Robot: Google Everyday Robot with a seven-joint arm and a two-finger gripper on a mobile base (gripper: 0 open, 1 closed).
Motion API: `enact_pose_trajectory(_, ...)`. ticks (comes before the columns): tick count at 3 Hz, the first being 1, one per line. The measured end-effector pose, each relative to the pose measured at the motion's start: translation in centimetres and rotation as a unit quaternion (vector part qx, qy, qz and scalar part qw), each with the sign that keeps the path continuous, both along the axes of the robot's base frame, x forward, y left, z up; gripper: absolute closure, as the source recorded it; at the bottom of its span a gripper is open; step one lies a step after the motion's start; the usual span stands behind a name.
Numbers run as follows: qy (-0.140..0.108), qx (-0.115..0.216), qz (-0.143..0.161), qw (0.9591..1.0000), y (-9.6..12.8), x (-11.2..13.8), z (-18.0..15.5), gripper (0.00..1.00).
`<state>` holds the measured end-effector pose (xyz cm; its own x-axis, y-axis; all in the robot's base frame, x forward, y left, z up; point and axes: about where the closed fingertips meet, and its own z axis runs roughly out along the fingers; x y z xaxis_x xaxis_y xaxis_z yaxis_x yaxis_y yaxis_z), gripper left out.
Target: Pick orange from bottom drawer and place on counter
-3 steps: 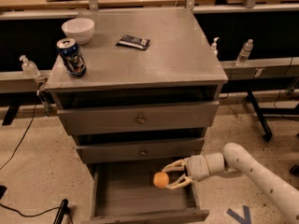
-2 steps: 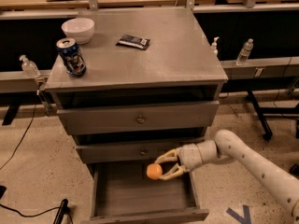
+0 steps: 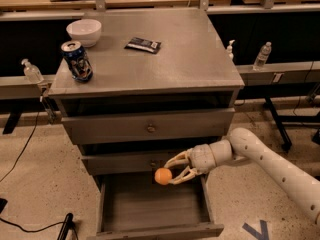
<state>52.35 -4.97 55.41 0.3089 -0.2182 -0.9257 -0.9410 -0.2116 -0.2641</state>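
The orange (image 3: 162, 176) is a small round fruit held between the fingers of my gripper (image 3: 172, 171), which is shut on it. The gripper reaches in from the right on a white arm and holds the orange above the open bottom drawer (image 3: 155, 209), just in front of the middle drawer's face. The bottom drawer is pulled out and its grey inside shows nothing else. The counter (image 3: 190, 59) is the flat grey top of the cabinet, well above the gripper.
On the counter stand a white bowl (image 3: 84, 32) at the back left, a soda can (image 3: 77, 60) at the left edge and a dark packet (image 3: 143, 45) near the middle. A water bottle stands on a ledge at the right. A cable lies on the floor at the left.
The gripper with the orange has moved left and slightly up, from over the drawer's right part to in front of the middle drawer's face.
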Motion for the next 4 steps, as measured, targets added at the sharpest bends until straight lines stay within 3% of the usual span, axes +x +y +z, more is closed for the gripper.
enact_pose_trajectory(1, 0.007, 0.027, -0.012, 0.9995, -0.6, 0.5, 0.7, 1.0)
enact_pose_trajectory(2, -0.002, 0.08, -0.037, 0.9961, -2.8, 1.0, 3.7, 1.0)
enact_pose_trajectory(3, -0.012, 0.098, -0.059, 0.9934, -5.0, 0.9, 5.6, 0.82)
enact_pose_trajectory(4, -0.013, 0.101, -0.06, 0.9931, -5.1, 0.8, 5.8, 0.5)
